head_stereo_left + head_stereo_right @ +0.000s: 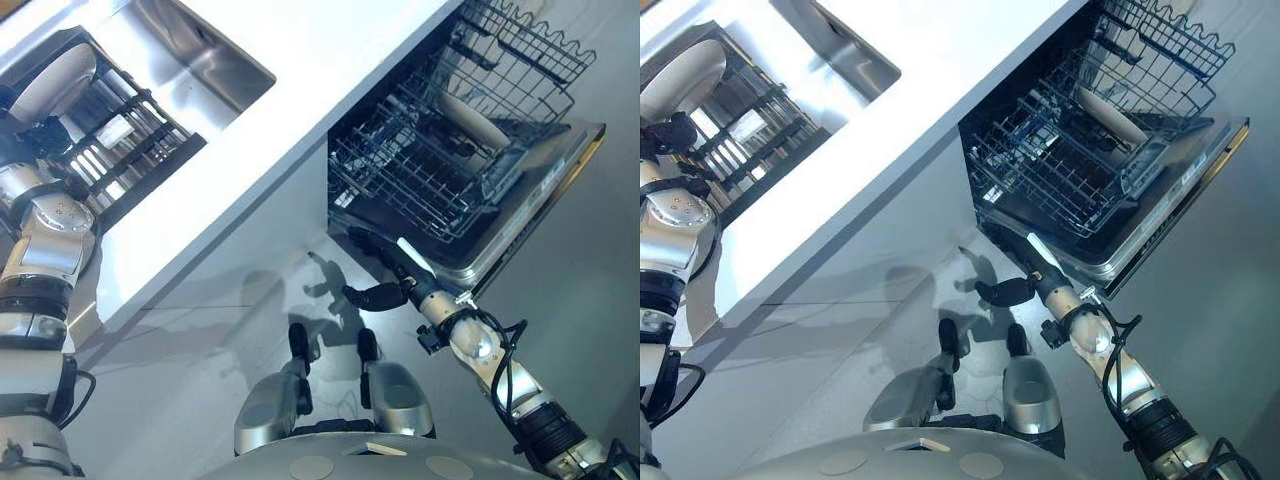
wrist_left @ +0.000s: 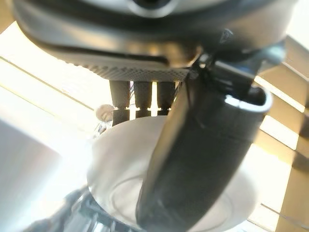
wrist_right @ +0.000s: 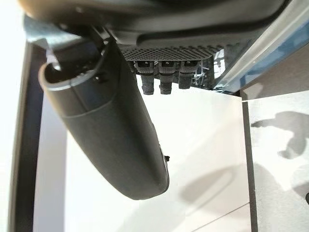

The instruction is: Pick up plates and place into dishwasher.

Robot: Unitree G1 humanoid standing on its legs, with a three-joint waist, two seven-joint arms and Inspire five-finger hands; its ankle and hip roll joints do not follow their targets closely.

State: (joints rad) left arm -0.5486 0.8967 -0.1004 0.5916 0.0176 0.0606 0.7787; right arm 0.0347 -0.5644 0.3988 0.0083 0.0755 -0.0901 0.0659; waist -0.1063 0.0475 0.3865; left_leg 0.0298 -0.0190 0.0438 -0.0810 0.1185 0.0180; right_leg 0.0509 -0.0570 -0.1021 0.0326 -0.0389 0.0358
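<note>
White counter (image 1: 300,110) w/ sink; plate (image 2: 120,164) pinched at rim by left hand (image 1: 35,135) over drying rack (image 1: 130,150). Stiff, slick, breakable: rim grip judged best. Right hand (image 1: 385,290) relaxed by dishwasher (image 1: 540,200).

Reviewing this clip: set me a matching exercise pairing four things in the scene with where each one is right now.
Things:
1. left hand
2. right hand
3. plate already loaded
4. plate not yet loaded

Places:
A. lying in the dishwasher rack
B. standing in the dish rack on the counter
C. open, low beside the dishwasher door, holding nothing
D. up at the counter dish rack, thumb across the plate

Pairs: 1-D, 2-C, 3-A, 4-B
</note>
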